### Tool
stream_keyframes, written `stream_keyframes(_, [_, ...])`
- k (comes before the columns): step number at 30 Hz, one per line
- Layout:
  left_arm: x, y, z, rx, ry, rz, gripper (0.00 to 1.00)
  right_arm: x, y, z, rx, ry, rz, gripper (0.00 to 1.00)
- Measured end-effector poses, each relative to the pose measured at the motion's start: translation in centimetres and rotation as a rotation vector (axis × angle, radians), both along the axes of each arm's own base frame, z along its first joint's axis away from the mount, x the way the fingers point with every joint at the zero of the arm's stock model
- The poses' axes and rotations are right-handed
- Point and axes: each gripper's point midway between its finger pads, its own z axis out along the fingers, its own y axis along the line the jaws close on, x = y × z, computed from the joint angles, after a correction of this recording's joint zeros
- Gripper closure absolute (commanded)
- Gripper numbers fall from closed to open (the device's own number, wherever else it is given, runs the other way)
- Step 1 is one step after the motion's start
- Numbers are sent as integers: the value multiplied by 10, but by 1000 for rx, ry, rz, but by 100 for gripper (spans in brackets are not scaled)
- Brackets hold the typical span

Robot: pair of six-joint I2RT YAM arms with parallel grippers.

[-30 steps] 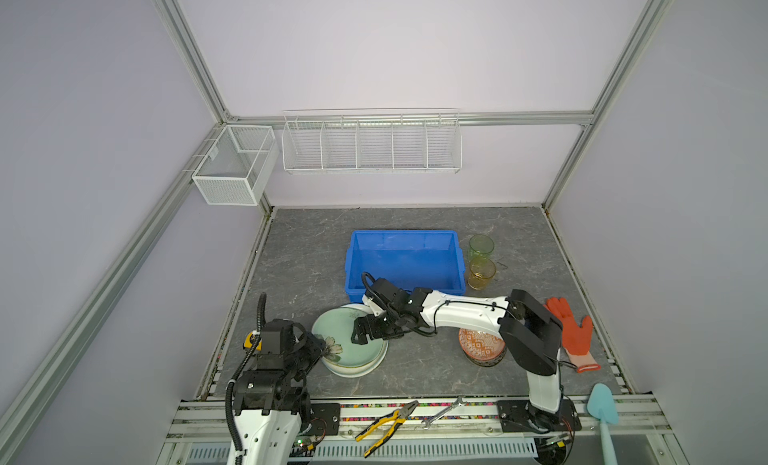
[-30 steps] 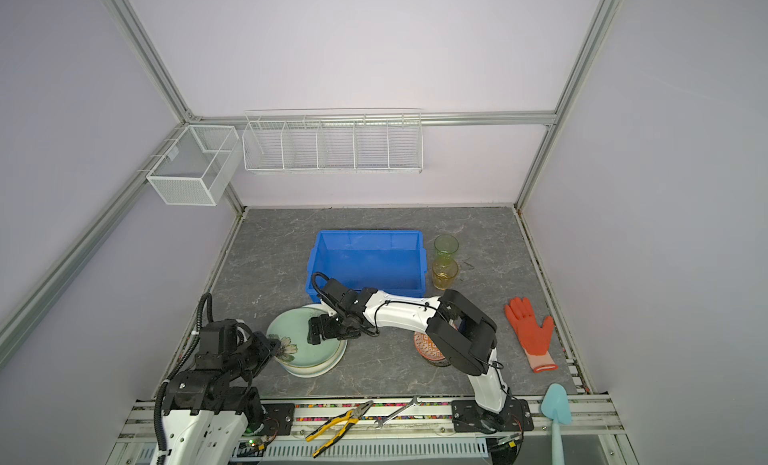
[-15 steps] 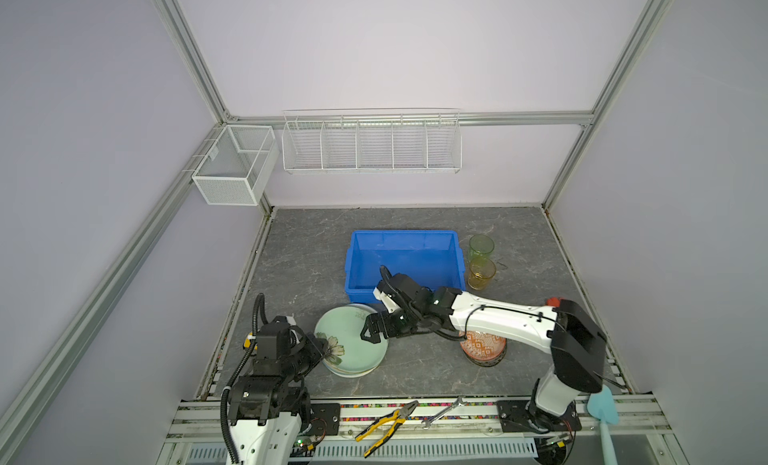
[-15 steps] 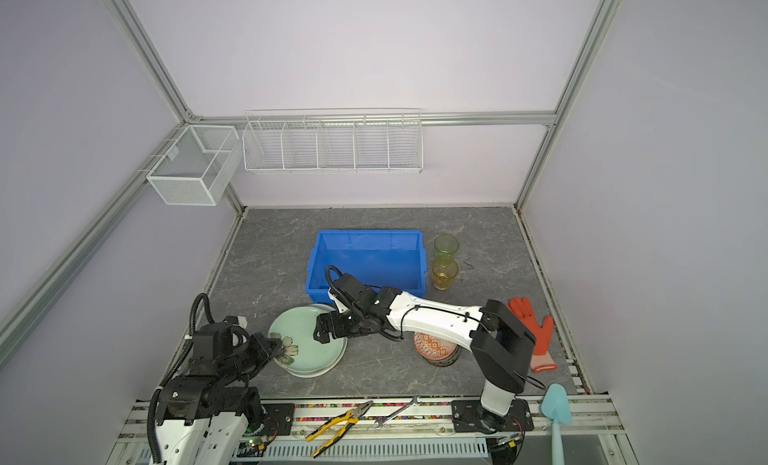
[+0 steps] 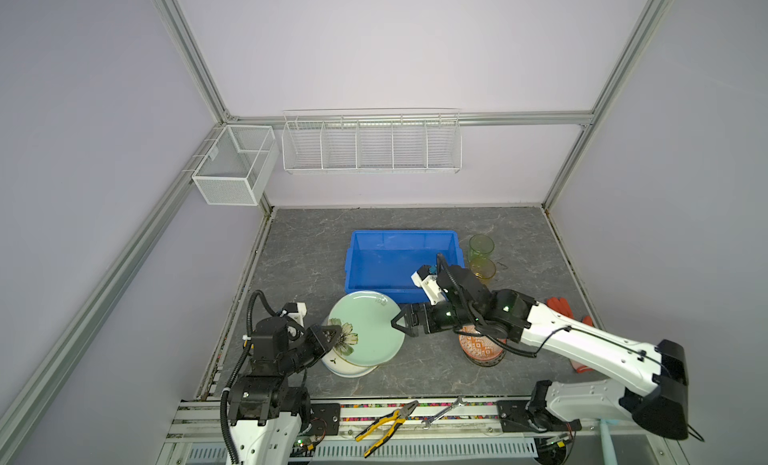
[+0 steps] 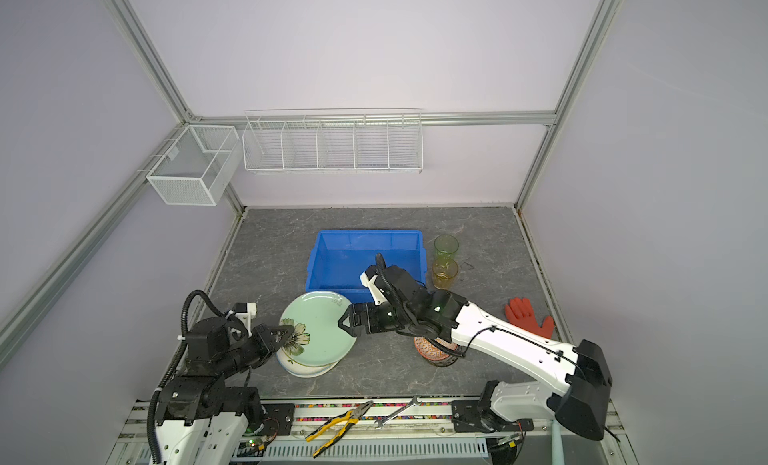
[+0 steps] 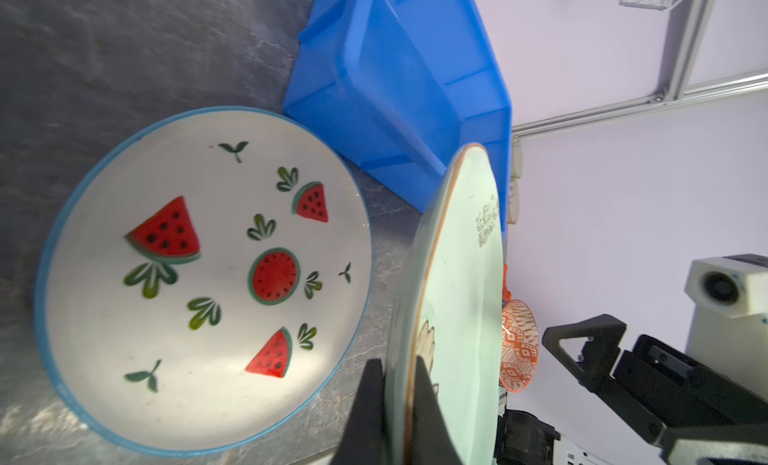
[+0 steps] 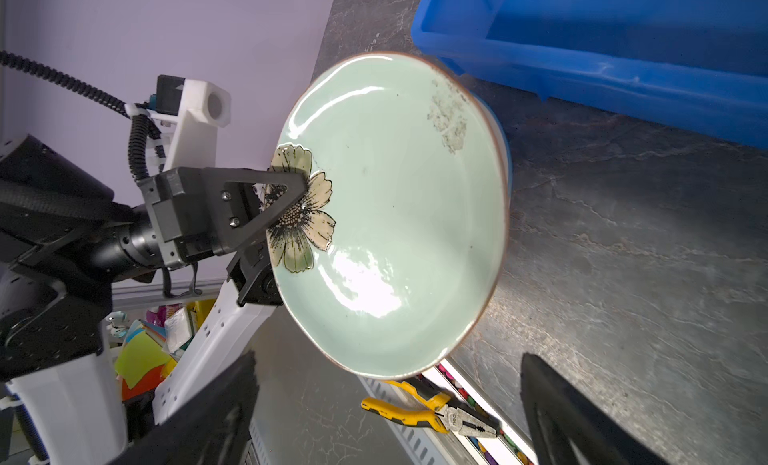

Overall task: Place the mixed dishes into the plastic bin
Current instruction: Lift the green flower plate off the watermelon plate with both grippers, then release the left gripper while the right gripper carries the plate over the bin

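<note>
Right gripper (image 5: 399, 323) backs off, jaws spread wide. Left gripper (image 5: 336, 330) pinching tilted green plate (image 5: 374, 321) by rim, sketchy grip, could slip, smack watermelon plate (image 7: 199, 276) below.

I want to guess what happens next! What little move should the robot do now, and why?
Probably the left gripper should hand the pale green plate to the right gripper. It is shut on the plate's rim, the plate is tilted above the watermelon plate, the right gripper is open, and the bin stands just behind.
</note>
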Motion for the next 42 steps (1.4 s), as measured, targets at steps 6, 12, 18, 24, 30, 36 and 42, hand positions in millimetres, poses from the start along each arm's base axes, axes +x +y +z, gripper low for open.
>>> stream_keyframes(6, [2,-12,22,-43,-72,-71,100,3,-28,14,47,-15,-57,5])
stream_keyframes(12, [1,-21,38,-75,-126,-123,100,4,-29,10,55,12,-57,12])
stream_keyframes(18, [2,-24,44,-93,-145,-140,100,6,-12,-7,44,60,-17,19])
stream_keyframes(24, [4,-26,46,-106,-142,-154,100,11,2,-8,57,73,7,30])
stream_keyframes(30, [5,-27,49,-111,-152,-152,100,14,8,-1,93,60,12,46])
stream_keyframes(36, [8,-29,50,-144,-155,-155,100,16,11,4,118,54,3,58])
stream_keyframes(42, [9,-30,51,-158,-155,-152,100,21,12,7,126,43,-20,73])
